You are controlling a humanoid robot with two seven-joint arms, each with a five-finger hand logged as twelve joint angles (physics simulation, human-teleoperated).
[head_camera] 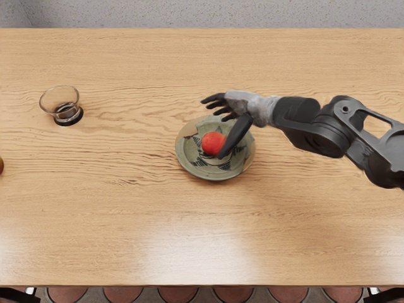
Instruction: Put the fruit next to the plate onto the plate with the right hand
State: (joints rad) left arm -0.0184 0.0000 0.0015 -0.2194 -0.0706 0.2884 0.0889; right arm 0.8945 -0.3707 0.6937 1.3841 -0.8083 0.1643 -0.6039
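Currently the red fruit lies in the patterned plate; the right hand hovers over it, fingers spread, gripping nothing. Judged light, firm, smooth, prone to rolling: grasp it across its widest girth

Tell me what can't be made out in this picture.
Head view:
Brown object at the left edge: cut off by the frame, unidentifiable.
Whether the robot hand touches the fruit: its thumb overlaps it.
Plate pattern: partly hidden by fruit and thumb.
Left arm: out of frame.
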